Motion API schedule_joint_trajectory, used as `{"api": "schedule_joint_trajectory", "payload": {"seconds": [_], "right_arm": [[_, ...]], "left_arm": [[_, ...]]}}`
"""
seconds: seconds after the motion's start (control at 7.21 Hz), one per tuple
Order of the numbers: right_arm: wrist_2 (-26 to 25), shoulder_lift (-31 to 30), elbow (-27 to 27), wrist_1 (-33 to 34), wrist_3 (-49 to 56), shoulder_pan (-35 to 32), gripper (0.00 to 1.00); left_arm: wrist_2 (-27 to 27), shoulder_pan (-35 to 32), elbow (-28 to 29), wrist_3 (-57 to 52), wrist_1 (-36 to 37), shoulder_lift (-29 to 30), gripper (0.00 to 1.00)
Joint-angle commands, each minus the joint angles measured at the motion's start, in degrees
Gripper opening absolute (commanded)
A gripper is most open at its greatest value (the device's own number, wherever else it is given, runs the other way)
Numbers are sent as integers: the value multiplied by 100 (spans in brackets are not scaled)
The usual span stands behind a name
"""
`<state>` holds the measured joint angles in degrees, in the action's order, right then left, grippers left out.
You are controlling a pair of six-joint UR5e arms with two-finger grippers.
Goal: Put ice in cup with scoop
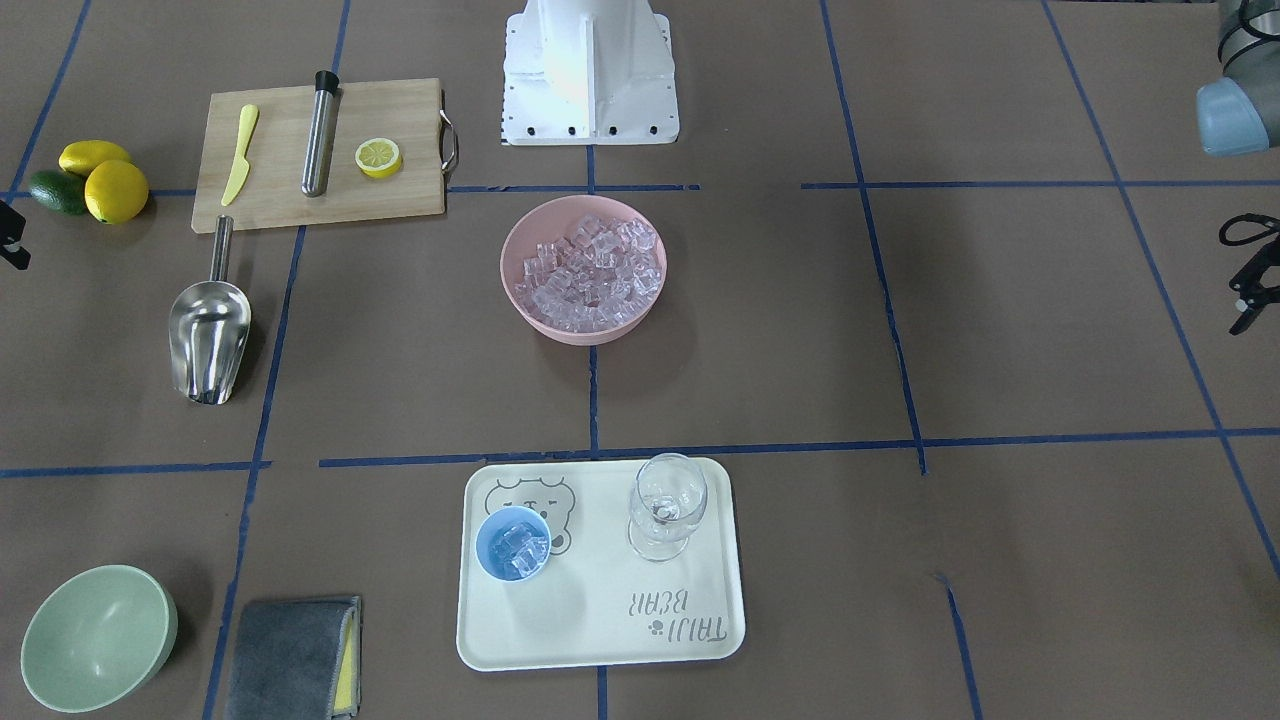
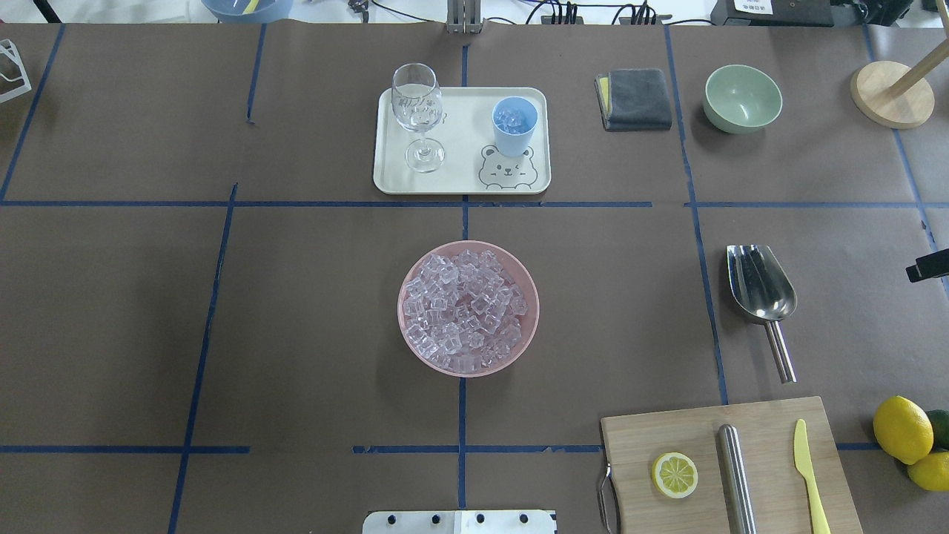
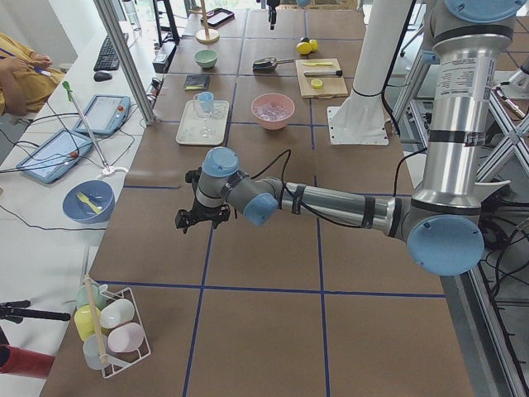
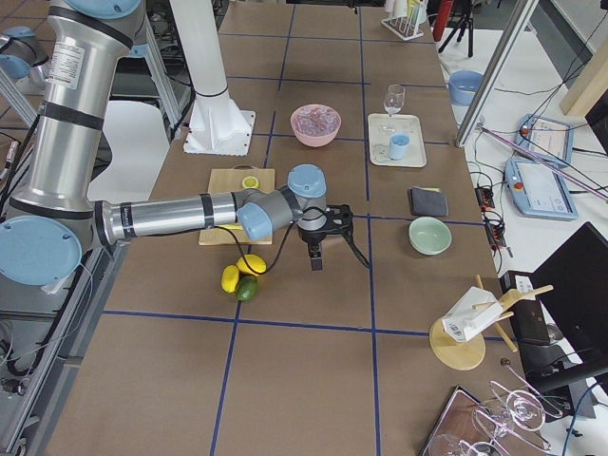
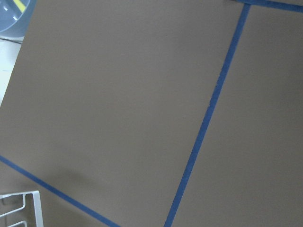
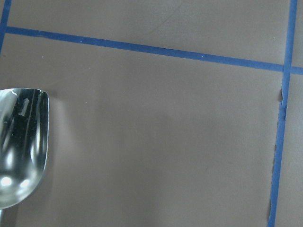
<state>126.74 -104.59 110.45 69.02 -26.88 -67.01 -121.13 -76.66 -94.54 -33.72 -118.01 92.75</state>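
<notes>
The steel scoop (image 1: 208, 335) lies empty on the table next to the cutting board; it also shows in the overhead view (image 2: 760, 285) and the right wrist view (image 6: 21, 146). The ice (image 2: 467, 308) fills a pink bowl (image 1: 520, 305) at the table's middle. The light-blue cup (image 2: 514, 126) stands on the tray and holds a few pieces of ice (image 1: 520, 548). My right gripper (image 2: 927, 267) hangs beside the scoop, apart from it, and looks open and empty. My left gripper (image 1: 1250, 300) is far off at the other table end, and also looks open and empty.
The tray (image 2: 460, 178) also bears a clear wine glass (image 2: 417, 111). A cutting board (image 2: 667, 437) carries a steel cylinder (image 2: 736, 475), a lemon half and a yellow knife. Lemons (image 2: 901, 429), a green bowl (image 2: 742, 96) and a grey cloth (image 2: 634, 99) stand on my right side.
</notes>
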Motion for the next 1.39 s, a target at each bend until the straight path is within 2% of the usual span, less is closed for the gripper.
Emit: {"api": "schedule_joint_trajectory", "payload": {"seconds": [0.0,0.42,0.55,0.69,0.83,1.11,1.25], "right_arm": [[0,0,-14,7,25,-22,100],[18,18,-146,15,182,-66,100],[44,0,-242,24,470,-197,100],[236,-35,-260,42,743,-468,100],[325,-44,-278,42,824,-601,100],[552,-35,-462,50,1254,-768,100],[598,-9,-445,233,1264,-874,100]], "left_arm": [[222,-86,67,-29,-2,-73,100],[187,-121,400,40,182,-100,100],[-83,-139,436,58,687,48,100],[-277,-696,436,58,1623,215,100],[-340,-797,471,58,2354,408,100],[-375,-1016,489,32,2992,516,100],[-1159,-1140,489,75,3491,559,100]]}}
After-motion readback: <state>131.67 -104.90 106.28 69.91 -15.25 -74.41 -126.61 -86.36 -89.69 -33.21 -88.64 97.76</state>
